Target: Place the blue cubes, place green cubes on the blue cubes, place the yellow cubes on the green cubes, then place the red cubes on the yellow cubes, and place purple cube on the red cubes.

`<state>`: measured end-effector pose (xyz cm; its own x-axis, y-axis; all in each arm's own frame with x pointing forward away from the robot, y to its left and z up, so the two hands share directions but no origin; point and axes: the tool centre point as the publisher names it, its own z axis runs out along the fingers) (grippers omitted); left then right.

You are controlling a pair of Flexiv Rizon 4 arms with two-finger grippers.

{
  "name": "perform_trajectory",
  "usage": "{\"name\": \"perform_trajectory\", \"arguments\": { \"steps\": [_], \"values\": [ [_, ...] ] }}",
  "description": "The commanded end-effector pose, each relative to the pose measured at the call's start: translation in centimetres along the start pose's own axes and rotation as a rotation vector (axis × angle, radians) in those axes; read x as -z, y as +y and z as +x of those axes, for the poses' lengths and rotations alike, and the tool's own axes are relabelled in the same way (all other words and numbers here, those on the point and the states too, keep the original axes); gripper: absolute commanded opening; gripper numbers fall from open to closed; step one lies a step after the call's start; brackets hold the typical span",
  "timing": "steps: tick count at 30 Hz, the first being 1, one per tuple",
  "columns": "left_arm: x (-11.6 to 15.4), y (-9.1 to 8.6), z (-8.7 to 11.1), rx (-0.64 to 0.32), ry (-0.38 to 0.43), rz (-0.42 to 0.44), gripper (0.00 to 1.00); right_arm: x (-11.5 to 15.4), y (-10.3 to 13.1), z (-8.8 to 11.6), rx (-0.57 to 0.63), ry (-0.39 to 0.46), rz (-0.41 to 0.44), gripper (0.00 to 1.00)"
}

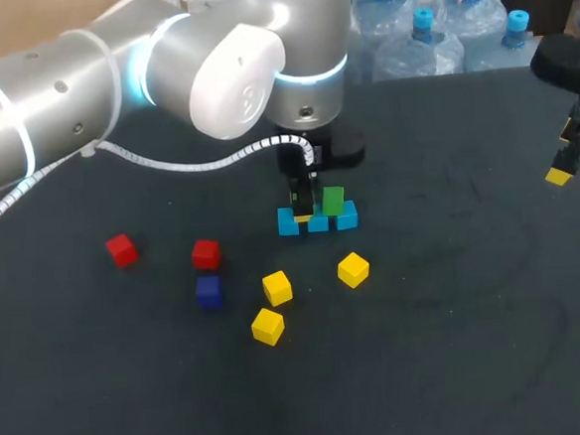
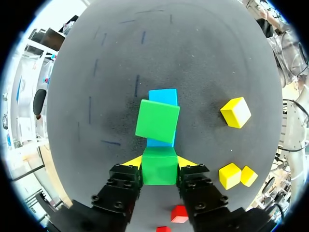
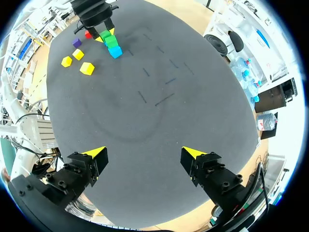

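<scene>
The left claw (image 2: 159,163) is closed on a green cube (image 2: 158,172). Its two yellow tips press the cube's opposite sides, so the cube hangs square and its underside is free to land flat. In the head view this claw is just above the middle of the frame, directly over the row of three blue cubes (image 1: 288,223). That fits the second layer being laid. A placed green cube (image 1: 334,199) already rests on the right part of that row, and from the left wrist it looks turned a little askew to the blue beneath. The held one sits just beside it, probably bound for the free left part of the row so that the two green cubes bridge the three blue. The right claw (image 3: 145,155) hangs spread wide and empty at the far right edge, well apart from the stack, likely to leave the other arm room. Loose on the desk (image 1: 457,325), below and left of the stack, wait three yellow cubes (image 1: 277,287), two red cubes (image 1: 206,253) and the dark purple cube (image 1: 209,291).
</scene>
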<state>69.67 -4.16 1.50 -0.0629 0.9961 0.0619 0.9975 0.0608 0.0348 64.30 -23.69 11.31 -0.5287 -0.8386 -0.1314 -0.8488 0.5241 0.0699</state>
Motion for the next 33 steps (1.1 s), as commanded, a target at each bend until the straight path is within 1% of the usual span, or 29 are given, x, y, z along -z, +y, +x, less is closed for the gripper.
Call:
{"name": "perform_trajectory", "arguments": {
  "steps": [1, 23, 24, 29, 31, 32, 33],
  "values": [
    [-0.05, 0.22, -0.05, -0.001, 0.001, 0.004, 0.00, -0.07, -0.06, 0.00, 0.001, -0.001, -0.001, 1.00],
    [-0.39, 0.07, 0.28, 0.015, -0.016, 0.007, 0.00, -0.07, -0.06, 0.00, 0.001, -0.001, -0.001, 1.00],
    [-0.40, 0.06, 0.28, 0.017, -0.017, 0.006, 0.01, -0.07, -0.06, 0.00, 0.001, -0.001, -0.001, 1.00],
    [-0.44, -0.07, 0.34, 0.027, -0.026, 0.005, 0.33, -0.07, -0.06, 0.00, 0.001, -0.001, -0.001, 1.00],
    [-0.43, -0.10, 0.37, 0.030, -0.025, 0.003, 0.33, -0.07, -0.06, 0.00, 0.001, -0.001, -0.001, 1.00],
    [-0.42, -0.11, 0.38, 0.031, -0.026, 0.002, 0.35, -0.07, -0.06, 0.00, 0.001, -0.001, -0.001, 1.00],
    [-0.41, -0.12, 0.38, 0.033, -0.026, 0.001, 0.38, -0.07, -0.06, 0.00, 0.001, -0.001, -0.001, 1.00]
  ]
}}
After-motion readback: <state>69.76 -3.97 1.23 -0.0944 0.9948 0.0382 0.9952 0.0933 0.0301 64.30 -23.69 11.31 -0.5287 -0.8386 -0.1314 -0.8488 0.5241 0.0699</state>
